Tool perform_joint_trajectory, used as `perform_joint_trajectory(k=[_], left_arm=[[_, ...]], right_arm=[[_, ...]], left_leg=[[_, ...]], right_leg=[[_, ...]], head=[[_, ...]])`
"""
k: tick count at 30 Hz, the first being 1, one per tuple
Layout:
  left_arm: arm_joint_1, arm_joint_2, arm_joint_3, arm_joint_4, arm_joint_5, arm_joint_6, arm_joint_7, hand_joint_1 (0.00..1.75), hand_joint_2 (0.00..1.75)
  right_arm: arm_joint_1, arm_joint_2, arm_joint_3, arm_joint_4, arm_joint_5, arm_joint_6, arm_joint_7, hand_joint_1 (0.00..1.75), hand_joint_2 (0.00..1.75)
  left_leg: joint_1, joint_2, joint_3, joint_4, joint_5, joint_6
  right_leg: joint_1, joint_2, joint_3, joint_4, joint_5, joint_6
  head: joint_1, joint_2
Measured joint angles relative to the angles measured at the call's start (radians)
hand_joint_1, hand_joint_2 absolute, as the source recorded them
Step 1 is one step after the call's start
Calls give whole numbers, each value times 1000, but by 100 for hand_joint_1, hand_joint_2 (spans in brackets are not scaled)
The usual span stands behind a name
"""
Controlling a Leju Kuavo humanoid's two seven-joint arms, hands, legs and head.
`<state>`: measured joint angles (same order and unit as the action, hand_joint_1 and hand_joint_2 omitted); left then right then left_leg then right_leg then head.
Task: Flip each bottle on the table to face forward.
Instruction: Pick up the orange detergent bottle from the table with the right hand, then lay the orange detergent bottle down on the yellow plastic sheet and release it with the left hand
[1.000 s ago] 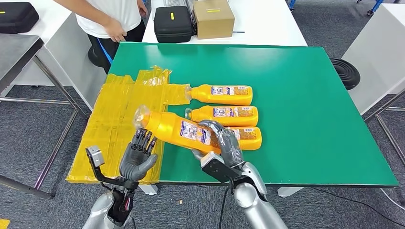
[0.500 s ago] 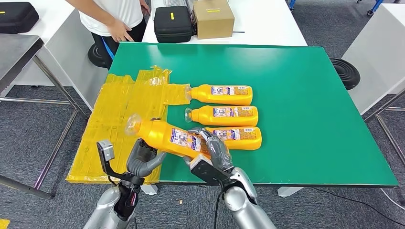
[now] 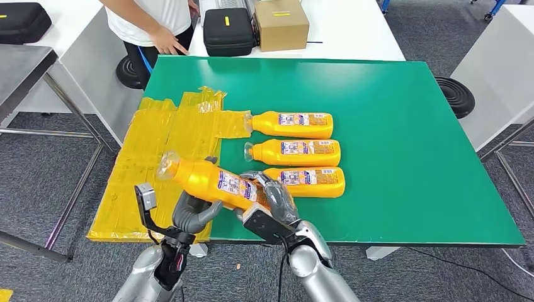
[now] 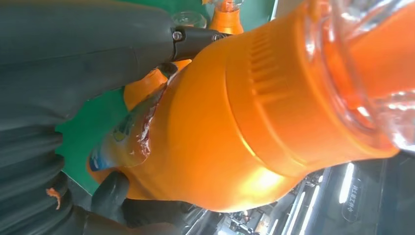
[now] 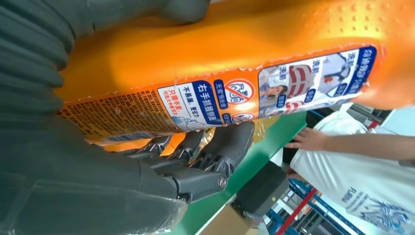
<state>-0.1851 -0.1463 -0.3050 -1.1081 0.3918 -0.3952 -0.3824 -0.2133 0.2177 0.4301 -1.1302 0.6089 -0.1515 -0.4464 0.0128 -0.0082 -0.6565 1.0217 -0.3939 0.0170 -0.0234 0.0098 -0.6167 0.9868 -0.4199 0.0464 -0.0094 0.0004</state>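
Orange bottle [image 3: 217, 182], contents unclear, gripped by right robot hand [image 3: 272, 200].

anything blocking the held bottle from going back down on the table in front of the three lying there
Nothing visible. The held bottle is gripped by the right hand, with the left hand under its neck end; the table strip nearer than the three bottles looks bare.

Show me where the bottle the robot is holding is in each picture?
Head view: the held bottle is low, left of centre, above the table edge.
Left wrist view: its orange neck spans the middle.
Right wrist view: its label crosses the middle.
Shared landmark: the green table.
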Motion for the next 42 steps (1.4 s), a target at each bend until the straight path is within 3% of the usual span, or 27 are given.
perform_joint_trajectory(k=[25,29,31,42], left_arm=[[-9,-9,12,24,121,58,-11,3,175],[-8,-9,16,24,133,41,-22,164,175],[-6,-9,16,24,137,27,-32,175,175],[1,2,18,24,132,-31,-73,175,175]], right_arm=[[-66,23,80,153,49,23,34,175,175],[-73,25,82,164,44,25,34,175,175],[-75,25,83,166,37,27,32,175,175],[-79,26,84,169,19,40,14,175,175]], left_leg=[[0,0,0,0,0,0],[0,0,0,0,0,0],[0,0,0,0,0,0],[0,0,0,0,0,0]], right_leg=[[0,0,0,0,0,0],[0,0,0,0,0,0],[0,0,0,0,0,0],[0,0,0,0,0,0]], head=[[0,0],[0,0],[0,0],[0,0]])
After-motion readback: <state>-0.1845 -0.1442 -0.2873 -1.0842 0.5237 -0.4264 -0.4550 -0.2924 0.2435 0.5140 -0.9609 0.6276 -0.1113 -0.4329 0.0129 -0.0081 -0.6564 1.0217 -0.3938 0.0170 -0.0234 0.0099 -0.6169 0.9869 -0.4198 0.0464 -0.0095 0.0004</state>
